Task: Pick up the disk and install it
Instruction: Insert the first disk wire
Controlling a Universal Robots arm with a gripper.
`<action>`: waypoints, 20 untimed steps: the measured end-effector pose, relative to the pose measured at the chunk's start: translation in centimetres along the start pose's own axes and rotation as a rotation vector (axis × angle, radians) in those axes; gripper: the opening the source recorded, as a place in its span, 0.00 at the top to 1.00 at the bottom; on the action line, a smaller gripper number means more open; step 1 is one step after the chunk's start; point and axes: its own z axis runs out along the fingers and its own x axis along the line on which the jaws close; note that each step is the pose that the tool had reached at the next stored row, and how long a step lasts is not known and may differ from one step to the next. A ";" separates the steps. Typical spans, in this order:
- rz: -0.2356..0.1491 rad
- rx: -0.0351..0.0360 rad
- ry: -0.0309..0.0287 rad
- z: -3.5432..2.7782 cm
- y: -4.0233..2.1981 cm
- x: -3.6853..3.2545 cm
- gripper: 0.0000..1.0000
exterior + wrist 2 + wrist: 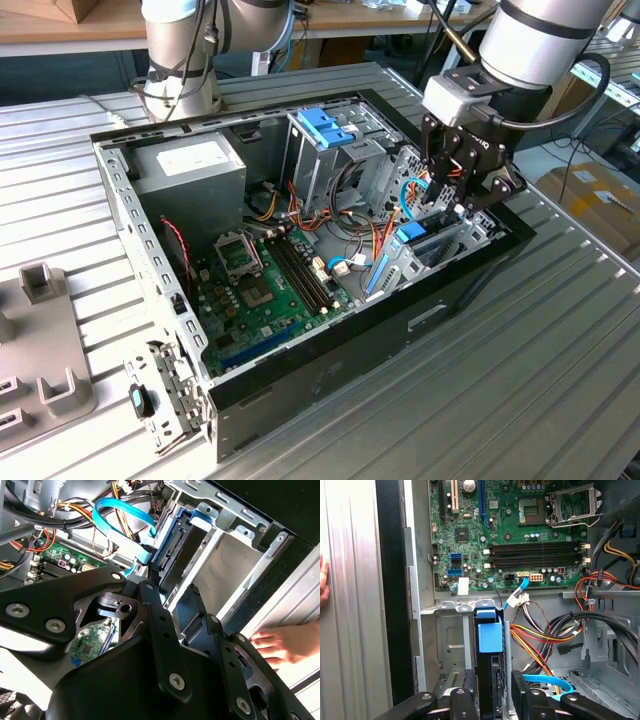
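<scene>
One computer case (128,215) on the bench (520,400) holds the disk (490,635) upright in its metal drive bay (449,647); end effector (492,692) straddles the disk, grip cannot tell. Hand (280,642) on bench.

Disk (490,635) — blue frame, black body

Ribbed metal table (520,400), open computer case (330,385) on it, grey fixture (40,350) beside

The gripper (455,208) is being pointed downward by the arm (540,40), its fingers (465,700) straddling the disk (490,635).
</scene>
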 end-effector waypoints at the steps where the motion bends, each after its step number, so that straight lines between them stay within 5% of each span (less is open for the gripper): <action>1: 0.000 0.0000 -0.0001 0.01 0.00 -0.05 0.58; 11: 0.000 0.0000 0.0002 -0.07 0.02 -0.39 0.58; 20: 0.000 0.0000 -0.0001 -2.24 -0.06 -0.38 0.58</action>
